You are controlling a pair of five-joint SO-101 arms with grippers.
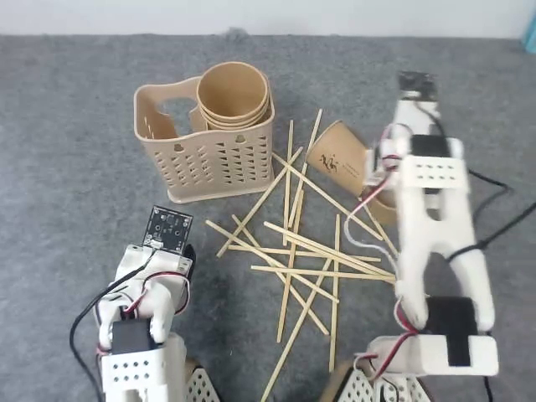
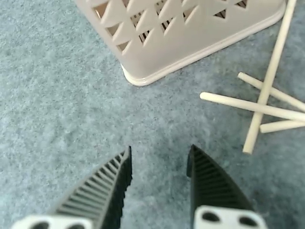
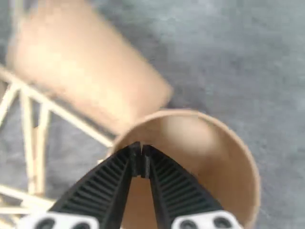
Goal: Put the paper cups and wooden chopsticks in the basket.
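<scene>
The right gripper point(image 3: 141, 151) was shut and empty over an upright cup point(image 3: 209, 143). The basket point(image 1: 209, 163) stood leftward, nearer the open left gripper point(image 2: 159, 164).

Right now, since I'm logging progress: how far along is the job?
Done: a stack of paper cups stands in the basket. In hand: nothing; the right hand is shut and empty over a second cup. Left: that cup, a third cup on its side and the chopsticks scattered on the carpet; the left hand is open, empty.
</scene>
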